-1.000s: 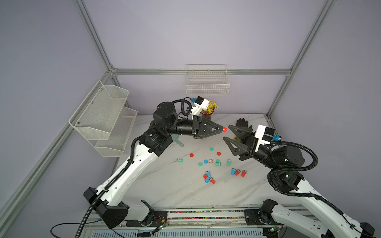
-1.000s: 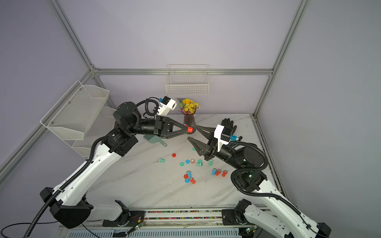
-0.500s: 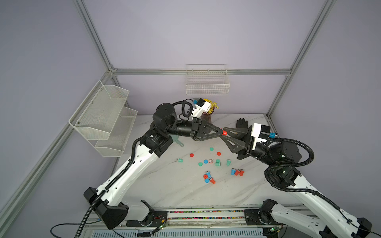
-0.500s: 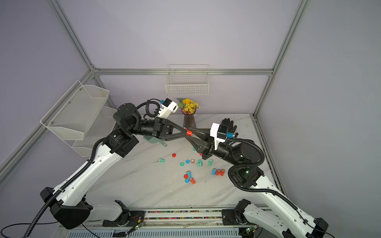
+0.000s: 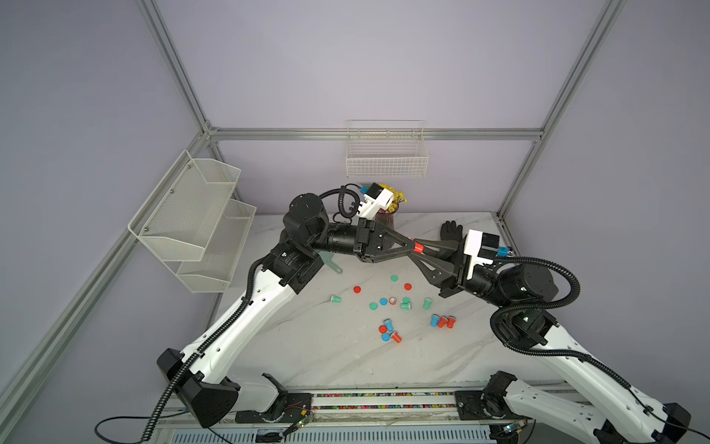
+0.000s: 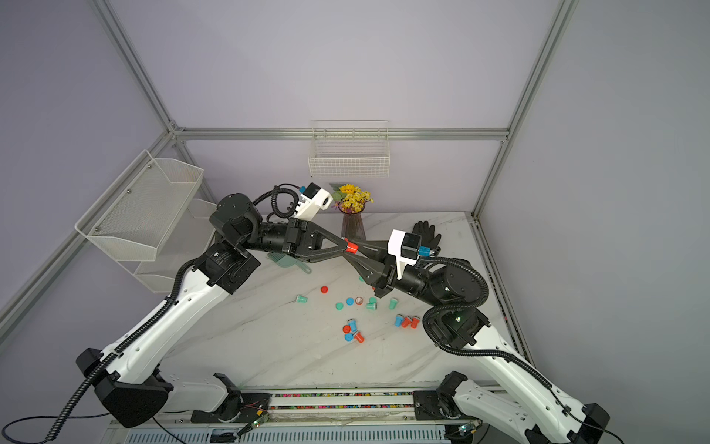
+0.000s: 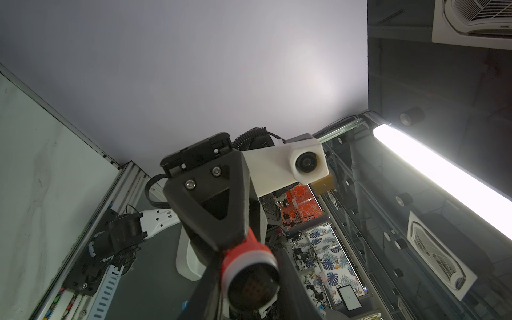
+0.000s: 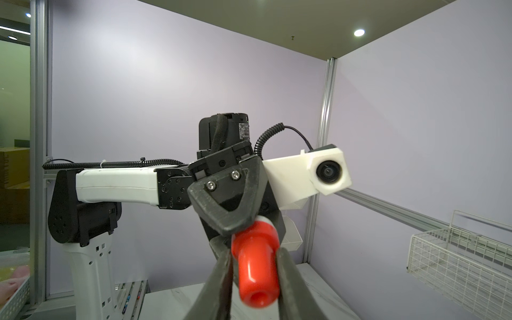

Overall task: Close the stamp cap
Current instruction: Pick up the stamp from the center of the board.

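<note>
Aloft, left pincer (image 5: 412, 246) tight on red stamp (image 6: 350, 247), right pincer still closing around it.

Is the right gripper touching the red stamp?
Not yet touching. The right wrist view shows the right gripper with a finger on either side of the red stamp, with a small gap visible.

Robotics lab; aluminium-framed test cell (image 5: 376, 134), purple panels (image 5: 345, 57).

Table (image 5: 307, 346) is looked down on from high up front in both top views. Wrist views are aimed at each other, super close; the red stamp (image 7: 249, 266) is shared by all.
</note>
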`<state>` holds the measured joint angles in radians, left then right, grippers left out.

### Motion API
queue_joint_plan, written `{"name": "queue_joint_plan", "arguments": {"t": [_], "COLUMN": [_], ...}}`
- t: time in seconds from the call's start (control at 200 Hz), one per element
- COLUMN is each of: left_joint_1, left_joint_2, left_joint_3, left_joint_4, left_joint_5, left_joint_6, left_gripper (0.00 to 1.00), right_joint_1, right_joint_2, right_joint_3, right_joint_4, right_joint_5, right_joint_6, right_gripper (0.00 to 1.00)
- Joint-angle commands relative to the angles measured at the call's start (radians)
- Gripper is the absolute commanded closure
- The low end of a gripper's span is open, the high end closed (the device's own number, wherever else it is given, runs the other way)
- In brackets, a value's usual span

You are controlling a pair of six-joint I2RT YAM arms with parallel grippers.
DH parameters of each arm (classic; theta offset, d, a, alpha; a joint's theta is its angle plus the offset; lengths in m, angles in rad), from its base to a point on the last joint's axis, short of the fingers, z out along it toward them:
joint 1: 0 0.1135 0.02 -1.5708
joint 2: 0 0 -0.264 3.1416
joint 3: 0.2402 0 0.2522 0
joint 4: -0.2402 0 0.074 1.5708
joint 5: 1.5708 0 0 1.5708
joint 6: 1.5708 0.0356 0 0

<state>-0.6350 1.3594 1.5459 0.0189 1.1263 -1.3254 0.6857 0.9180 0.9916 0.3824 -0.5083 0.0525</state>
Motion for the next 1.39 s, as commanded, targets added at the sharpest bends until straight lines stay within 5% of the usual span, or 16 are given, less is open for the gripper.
{"name": "queue_joint_plan", "arguments": {"t": [0.0,0.14,0.485,0.75,0.94,1.085,1.185,1.39], "left_joint_1": [0.005,0.005,0.005,0.095,0.278,0.376,0.390,0.391], "left_joint_2": [-0.007,-0.006,-0.006,-0.042,-0.099,-0.092,-0.065,-0.076], "left_joint_3": [0.004,0.004,-0.017,-0.026,-0.031,0.008,0.058,-0.067], "left_joint_4": [0.043,0.045,0.044,-0.032,-0.311,-0.635,-0.827,-0.776], "left_joint_5": [0.020,0.021,0.024,-0.015,-0.092,-0.248,-0.506,-1.013], "left_joint_6": [-0.007,-0.008,-0.008,0.056,0.295,0.603,0.831,1.048], "left_gripper": [0.88,0.89,0.87,0.38,0.26,0.25,0.24,0.24], "right_joint_1": [0.003,0.002,0.003,0.003,0.003,0.003,0.003,0.003], "right_joint_2": [0.000,0.002,0.002,-0.025,-0.053,-0.026,0.025,0.245], "right_joint_3": [0.022,0.021,0.024,0.014,0.015,0.061,0.120,0.305], "right_joint_4": [0.047,0.047,0.037,-0.048,-0.170,-0.322,-0.459,-0.816], "right_joint_5": [-0.010,-0.009,-0.015,0.054,0.128,0.196,0.257,0.378], "right_joint_6": [-0.003,-0.001,0.003,0.004,0.005,0.023,0.063,0.098], "right_gripper": [0.69,0.70,0.91,1.00,1.00,1.00,1.00,1.00]}}
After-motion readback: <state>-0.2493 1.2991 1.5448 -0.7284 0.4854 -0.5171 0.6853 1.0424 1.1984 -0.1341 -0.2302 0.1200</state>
